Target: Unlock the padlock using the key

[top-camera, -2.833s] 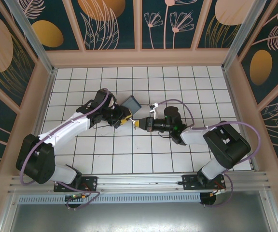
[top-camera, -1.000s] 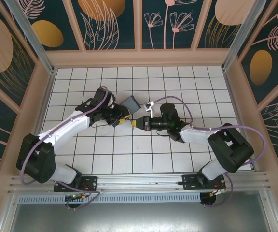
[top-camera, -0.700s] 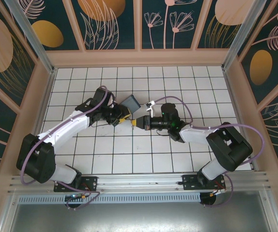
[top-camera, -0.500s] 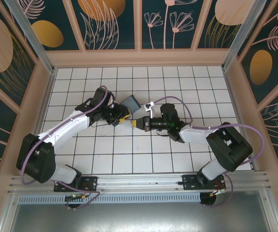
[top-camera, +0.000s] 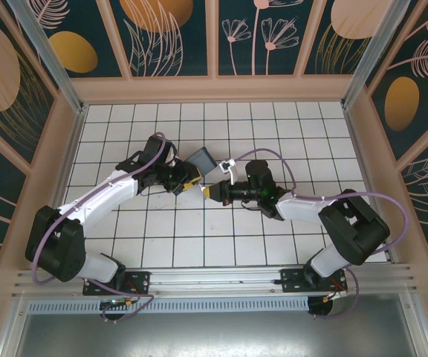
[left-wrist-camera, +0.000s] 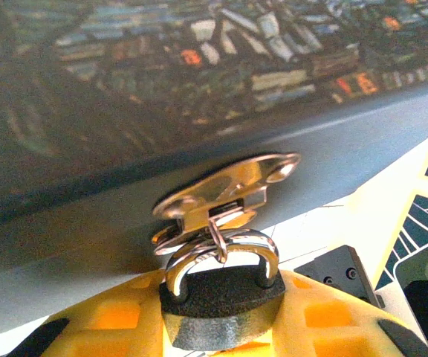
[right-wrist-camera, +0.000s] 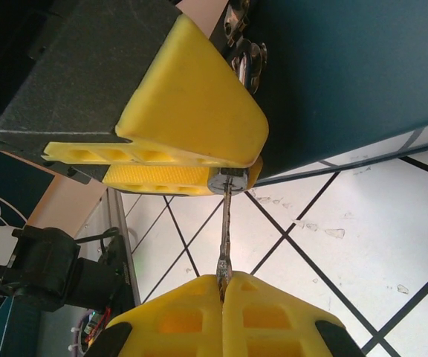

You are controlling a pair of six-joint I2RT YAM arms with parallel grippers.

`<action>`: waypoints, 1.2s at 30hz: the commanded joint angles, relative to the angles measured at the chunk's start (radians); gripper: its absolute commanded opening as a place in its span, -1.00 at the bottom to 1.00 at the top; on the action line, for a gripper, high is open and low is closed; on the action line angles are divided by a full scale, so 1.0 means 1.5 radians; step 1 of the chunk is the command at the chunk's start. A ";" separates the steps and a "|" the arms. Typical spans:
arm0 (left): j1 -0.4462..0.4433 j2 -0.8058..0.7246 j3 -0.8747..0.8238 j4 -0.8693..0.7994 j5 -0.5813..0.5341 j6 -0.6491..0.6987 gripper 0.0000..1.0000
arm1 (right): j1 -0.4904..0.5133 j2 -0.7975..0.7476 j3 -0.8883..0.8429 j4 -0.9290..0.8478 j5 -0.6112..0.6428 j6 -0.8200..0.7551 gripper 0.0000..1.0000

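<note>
Key tip at the keyway, lock steadied

The left tool [top-camera: 192,181] clamps the small dark padlock with a silvery shackle [left-wrist-camera: 221,312], which hangs on the blue painted box's [left-wrist-camera: 125,111] metal hasp [left-wrist-camera: 221,186]. The right tool [right-wrist-camera: 224,286] pinches the thin metal key [right-wrist-camera: 225,223], tip at the lock's underside. Turning off-axis could bend the key or let it slip.

On box hasp [left-wrist-camera: 221,190], padlock [left-wrist-camera: 221,309]; key [right-wrist-camera: 224,230] between padlock and right claw [right-wrist-camera: 223,282]
</note>
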 commanded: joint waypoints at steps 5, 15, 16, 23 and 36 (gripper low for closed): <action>-0.015 0.002 0.021 0.004 0.070 -0.008 -0.68 | 0.020 -0.003 0.047 0.107 -0.015 -0.006 -1.00; -0.015 0.002 0.030 -0.034 0.061 0.019 -0.68 | -0.005 -0.011 0.030 0.138 0.023 -0.012 -1.00; -0.015 0.004 0.033 -0.043 0.056 0.026 -0.68 | -0.004 -0.016 0.035 0.123 0.026 -0.025 -1.00; -0.015 0.019 0.046 -0.038 0.050 0.029 -0.69 | 0.008 -0.018 0.057 0.065 0.008 -0.065 -1.00; -0.014 0.022 0.065 -0.105 0.016 0.079 -0.69 | 0.019 -0.011 0.108 -0.077 -0.023 -0.161 -1.00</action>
